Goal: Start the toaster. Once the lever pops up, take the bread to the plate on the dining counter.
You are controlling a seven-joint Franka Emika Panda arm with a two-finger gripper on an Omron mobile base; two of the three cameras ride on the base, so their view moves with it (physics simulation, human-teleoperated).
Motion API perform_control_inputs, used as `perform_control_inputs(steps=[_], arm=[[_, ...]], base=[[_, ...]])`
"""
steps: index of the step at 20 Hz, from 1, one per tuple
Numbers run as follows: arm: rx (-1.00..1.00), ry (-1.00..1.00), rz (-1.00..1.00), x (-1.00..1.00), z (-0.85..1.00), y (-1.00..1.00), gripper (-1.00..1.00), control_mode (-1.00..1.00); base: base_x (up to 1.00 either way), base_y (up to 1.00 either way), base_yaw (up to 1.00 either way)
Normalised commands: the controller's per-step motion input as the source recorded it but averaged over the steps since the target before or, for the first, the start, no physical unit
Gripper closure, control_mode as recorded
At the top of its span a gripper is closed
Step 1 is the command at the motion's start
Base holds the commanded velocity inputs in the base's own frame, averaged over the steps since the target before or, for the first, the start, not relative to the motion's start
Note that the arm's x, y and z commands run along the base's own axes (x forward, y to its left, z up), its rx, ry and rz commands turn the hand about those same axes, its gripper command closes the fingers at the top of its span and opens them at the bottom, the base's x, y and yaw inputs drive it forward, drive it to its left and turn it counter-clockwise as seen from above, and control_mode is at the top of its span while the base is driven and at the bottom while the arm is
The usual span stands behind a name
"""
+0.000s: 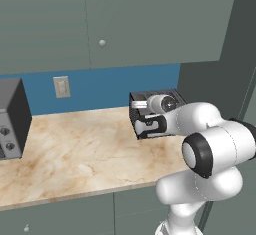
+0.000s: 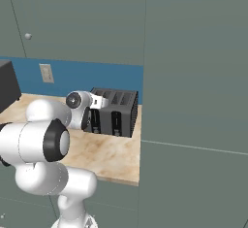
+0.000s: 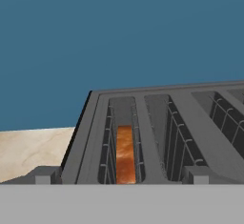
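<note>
The dark grey toaster (image 1: 167, 97) (image 2: 121, 110) stands at the right end of the marbled counter (image 1: 75, 149), against the blue wall. My gripper (image 1: 143, 125) (image 2: 95, 120) is pressed up close to its front face, level with the lever slots. The hand view looks along the toaster's (image 3: 157, 123) top slots. The bread (image 3: 125, 154) sits low in the left slot, its orange-brown edge showing. My gripper (image 3: 120, 178) is open, with one fingertip (image 3: 43, 176) at each side and nothing held. The plate and the dining counter are out of view.
A larger grey oven box with round knobs (image 1: 10, 121) (image 2: 7, 84) stands at the counter's left end. A wall outlet (image 1: 61, 86) is on the blue wall. A tall grey cabinet panel (image 2: 193, 101) rises just right of the toaster, and upper cabinets (image 1: 102, 19) hang overhead.
</note>
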Motion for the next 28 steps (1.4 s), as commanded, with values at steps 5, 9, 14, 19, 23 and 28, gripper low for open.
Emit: perform_control_inputs(steps=[5, 9, 14, 19, 23, 28], arm=[[0.00, 0.00, 0.00, 0.00, 0.00, 0.00, -1.00, -1.00], [0.00, 0.00, 0.00, 0.00, 0.00, 0.00, -1.00, -1.00], [0.00, 0.00, 0.00, 0.00, 0.00, 0.00, -1.00, -1.00], [0.00, 0.00, 0.00, 0.00, 0.00, 0.00, -1.00, -1.00], [0.00, 0.00, 0.00, 0.00, 0.00, 0.00, -1.00, -1.00], [0.00, 0.00, 0.00, 0.00, 0.00, 0.00, -1.00, -1.00]], base=[[0.00, 0.00, 0.00], [0.00, 0.00, 0.00], [0.00, 0.00, 0.00], [0.00, 0.00, 0.00], [0.00, 0.00, 0.00], [0.00, 0.00, 0.00]])
